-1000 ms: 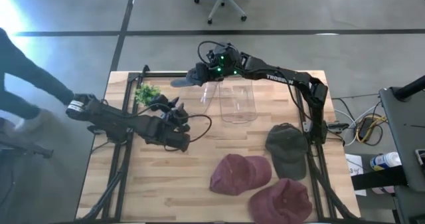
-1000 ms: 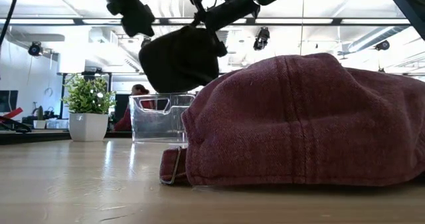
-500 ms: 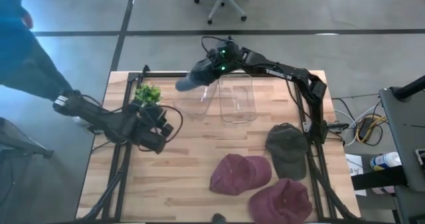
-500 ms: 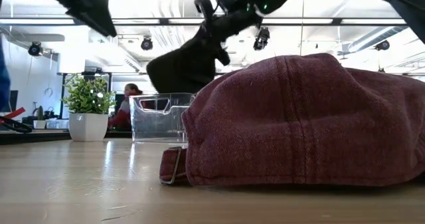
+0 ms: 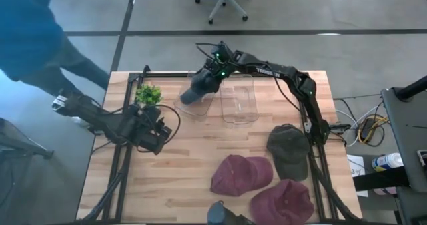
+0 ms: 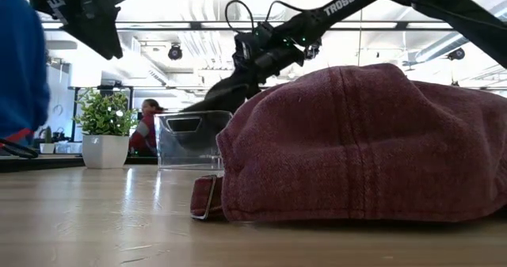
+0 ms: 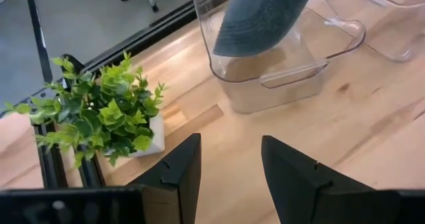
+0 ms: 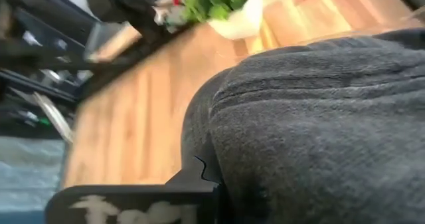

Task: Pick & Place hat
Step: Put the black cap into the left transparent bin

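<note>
A dark grey hat [image 5: 198, 91] hangs from my right gripper [image 5: 212, 73], which is shut on it over the table's far left part. The hat's lower end dips into a clear bin [image 5: 181, 109]; the left wrist view shows the hat [image 7: 259, 18] inside that bin's walls [image 7: 292, 74]. In the low view the hat [image 6: 218, 101] slants down into the bin [image 6: 178, 148]. My left gripper [image 5: 157, 131] hovers open near the table's left side, its fingers [image 7: 179, 177] empty, close to a potted plant [image 7: 106, 114]. My right gripper holds the grey hat by its upper end [image 6: 242, 75], coming from above and slanting down from the table's right. In the right wrist view the hat's cloth [image 8: 319, 117] hides the place of contact. The hat hangs below the fingers, its lower end [image 7: 249, 44] inside the clear bin.
A second clear bin [image 5: 238, 105] stands right of the first. Two maroon hats [image 5: 241, 173] [image 5: 283, 201] and a dark olive hat [image 5: 288, 148] lie at the near right; one maroon hat [image 6: 364, 140] fills the low view. A person in blue [image 5: 33, 38] stands beyond the left edge.
My right gripper has gone down and toward the table's near edge while rolling, bringing the grey hat from above the far edge into the left clear bin. My left gripper has pulled back toward the table's left edge and turned, staying open.
</note>
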`<state>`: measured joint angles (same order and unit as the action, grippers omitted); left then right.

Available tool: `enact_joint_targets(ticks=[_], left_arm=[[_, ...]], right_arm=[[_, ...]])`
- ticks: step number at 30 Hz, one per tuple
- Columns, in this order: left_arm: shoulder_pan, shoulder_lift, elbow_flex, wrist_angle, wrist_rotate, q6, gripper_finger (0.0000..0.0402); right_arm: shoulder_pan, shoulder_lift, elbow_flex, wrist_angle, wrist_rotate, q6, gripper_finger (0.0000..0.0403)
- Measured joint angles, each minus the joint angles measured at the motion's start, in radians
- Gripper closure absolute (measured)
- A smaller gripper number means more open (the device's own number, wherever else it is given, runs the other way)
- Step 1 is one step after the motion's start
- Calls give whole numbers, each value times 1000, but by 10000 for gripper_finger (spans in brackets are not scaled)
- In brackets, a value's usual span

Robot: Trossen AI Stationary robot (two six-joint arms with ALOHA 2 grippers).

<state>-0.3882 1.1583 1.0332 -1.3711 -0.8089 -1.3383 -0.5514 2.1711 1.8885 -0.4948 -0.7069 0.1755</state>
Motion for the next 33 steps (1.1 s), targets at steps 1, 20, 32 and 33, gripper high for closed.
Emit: enact_joint_targets(ticks=[1,20,32,33], left_arm=[[0,0,-5,10,-1,-2,250],[0,42,-27,98,31,-44,250],[0,42,-27,165,17,-46,250],[0,42,-27,168,16,-46,250]], right_arm=[[-6,4,0,-2,6,-25,390],[3,100,68,-465,-106,-404,390],[2,100,98,-487,-56,-274,389],[2,100,98,-479,-55,-258,386]])
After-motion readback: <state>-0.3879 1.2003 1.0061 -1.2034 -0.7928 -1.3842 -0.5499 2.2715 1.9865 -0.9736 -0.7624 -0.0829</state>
